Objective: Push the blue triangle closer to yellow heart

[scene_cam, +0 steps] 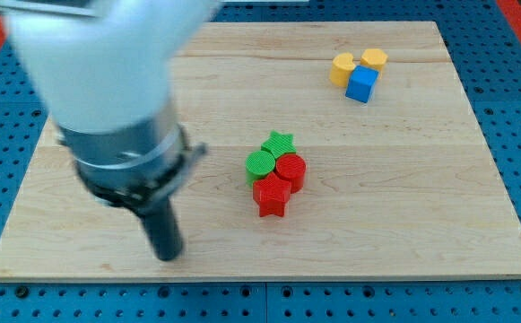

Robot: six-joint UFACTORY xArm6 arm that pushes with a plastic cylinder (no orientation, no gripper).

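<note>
My tip (pixel 167 255) rests on the board near the view's bottom left. The arm's large grey body above it covers the spot where the blue triangle lay, so the triangle does not show. The yellow heart (pixel 342 68) sits at the view's top right, touching a blue cube (pixel 361 84) and next to a yellow hexagon (pixel 374 59). The tip is far from the heart, down and to the left of it.
A cluster stands at the board's middle: a green star (pixel 279 142), a green cylinder (pixel 260 163), a red cylinder (pixel 290 169) and a red star (pixel 271 195). The wooden board (pixel 403 206) lies on a blue pegboard.
</note>
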